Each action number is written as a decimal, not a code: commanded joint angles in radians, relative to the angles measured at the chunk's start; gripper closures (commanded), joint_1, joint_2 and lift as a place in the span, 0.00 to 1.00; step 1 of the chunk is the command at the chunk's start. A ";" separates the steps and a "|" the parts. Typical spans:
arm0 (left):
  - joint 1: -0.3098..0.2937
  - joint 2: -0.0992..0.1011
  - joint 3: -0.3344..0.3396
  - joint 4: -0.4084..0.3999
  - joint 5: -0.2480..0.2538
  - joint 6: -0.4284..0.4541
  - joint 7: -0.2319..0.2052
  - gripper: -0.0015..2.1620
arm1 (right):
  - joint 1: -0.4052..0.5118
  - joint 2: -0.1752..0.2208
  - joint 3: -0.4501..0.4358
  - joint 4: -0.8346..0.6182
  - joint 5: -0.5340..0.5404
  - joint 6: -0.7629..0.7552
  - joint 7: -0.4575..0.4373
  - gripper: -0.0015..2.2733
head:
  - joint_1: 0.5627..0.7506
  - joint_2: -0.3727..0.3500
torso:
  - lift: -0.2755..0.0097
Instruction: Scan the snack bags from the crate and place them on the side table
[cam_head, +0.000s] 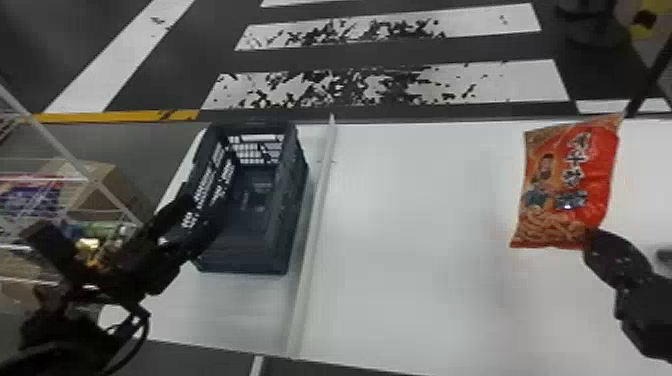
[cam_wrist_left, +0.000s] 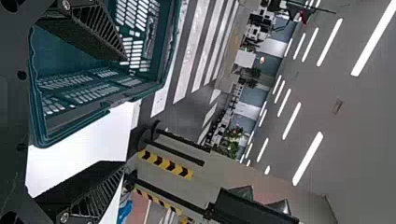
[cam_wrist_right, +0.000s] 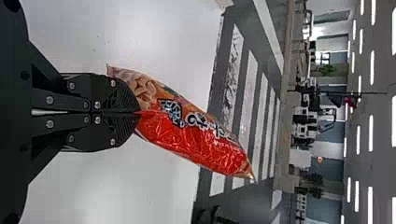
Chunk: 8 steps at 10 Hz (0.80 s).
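The crate (cam_head: 292, 210) looked empty, my left fingers (cam_wrist_left: 91, 35) stood wide, and my right fingers (cam_wrist_right: 105, 88) pinched a snack bag (cam_head: 570, 185), probably the last to set down.

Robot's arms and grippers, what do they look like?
The left arm and right arm are black, with a black cable looping at the left one. The left gripper and right gripper are black too, with ribbed fingers and small silvery screws.

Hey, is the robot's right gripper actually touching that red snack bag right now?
Touching. The right wrist view shows it: the right gripper's two fingertips are closed together on the lower edge of the red snack bag.
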<state>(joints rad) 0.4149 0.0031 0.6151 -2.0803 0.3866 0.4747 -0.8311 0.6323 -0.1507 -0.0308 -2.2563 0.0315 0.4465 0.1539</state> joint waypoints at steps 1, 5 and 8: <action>0.002 -0.006 0.000 -0.006 0.002 0.003 0.000 0.04 | -0.023 -0.069 0.109 -0.032 0.271 0.035 -0.051 0.99 | 0.70 0.76 | 0.64; 0.016 -0.006 -0.005 -0.040 0.006 0.009 0.012 0.04 | -0.083 -0.231 0.437 0.032 0.935 0.347 -0.166 0.99 | 0.70 0.76 | 0.64; 0.045 -0.006 -0.048 -0.095 0.002 0.012 0.098 0.04 | -0.141 -0.288 0.680 0.173 1.279 0.627 -0.212 0.99 | 0.70 0.69 | 0.64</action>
<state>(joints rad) 0.4529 0.0031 0.5772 -2.1623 0.3911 0.4879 -0.7375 0.5002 -0.4286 0.6025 -2.1094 1.2594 1.0294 -0.0585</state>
